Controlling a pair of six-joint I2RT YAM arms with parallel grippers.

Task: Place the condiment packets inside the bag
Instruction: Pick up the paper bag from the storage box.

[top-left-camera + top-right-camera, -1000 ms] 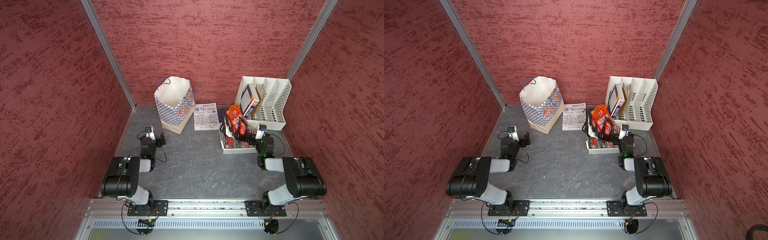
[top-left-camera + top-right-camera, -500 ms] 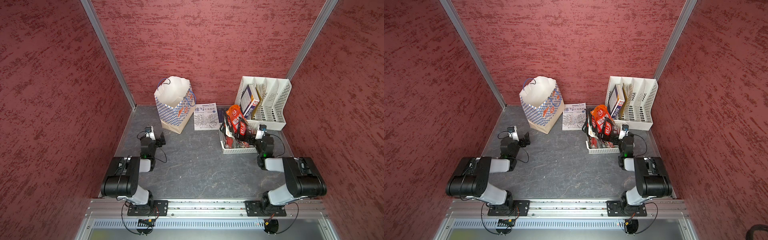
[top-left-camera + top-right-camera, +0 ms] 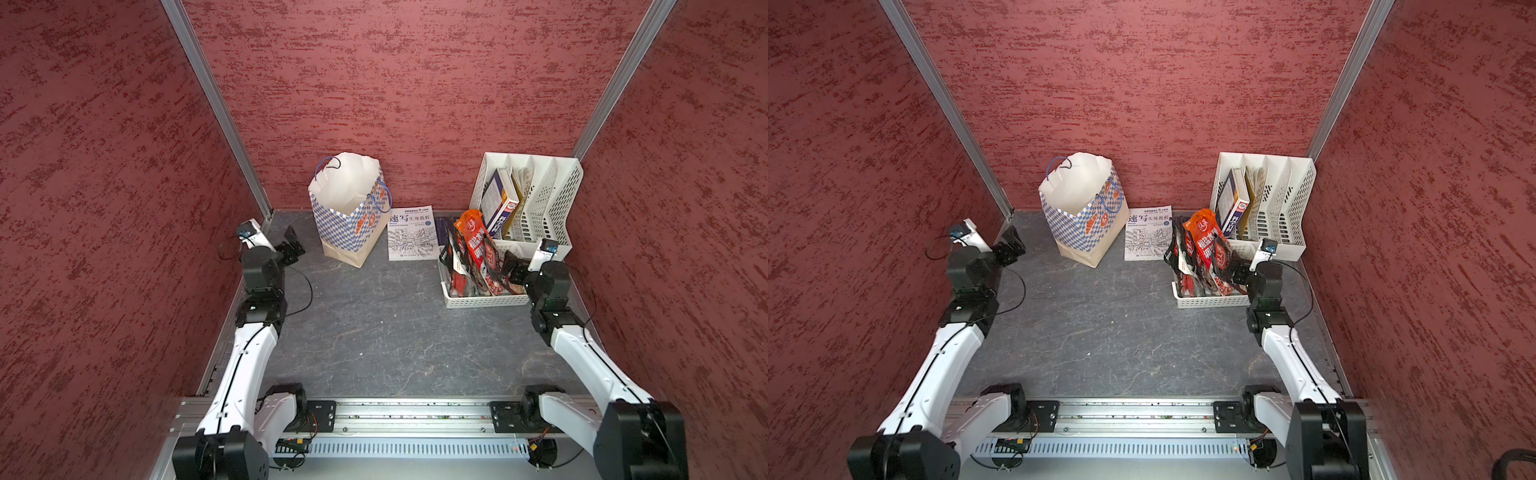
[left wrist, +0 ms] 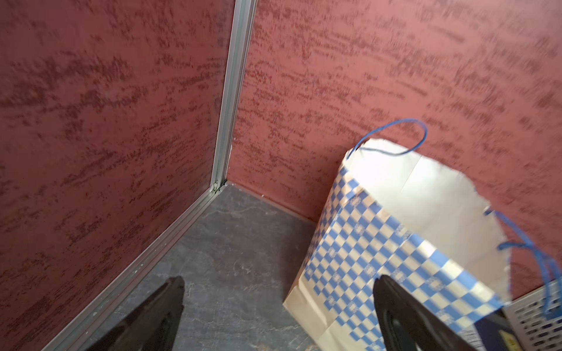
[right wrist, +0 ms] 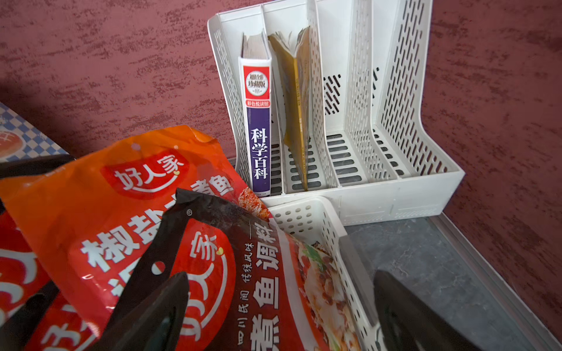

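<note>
- Right wrist view: right gripper [image 5: 279, 276] spread wide, empty, close to condiment packets [image 5: 121, 228] standing in white basket [image 5: 304, 212].
- Left gripper [image 4: 278, 278] likewise released — near checkered bag [image 4: 365, 252].

Txt: bk spine [image 5: 258, 127] 科学百科, orange pkt [image 5: 91, 209] 好人家, booklet [image 3: 411, 235] 速写.

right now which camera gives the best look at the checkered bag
In both top views the bag shows best: whole, with open mouth, handles and tan base. The left wrist view is closer, but crops it and a jaw covers part. The right wrist view catches only a checkered corner.
</note>
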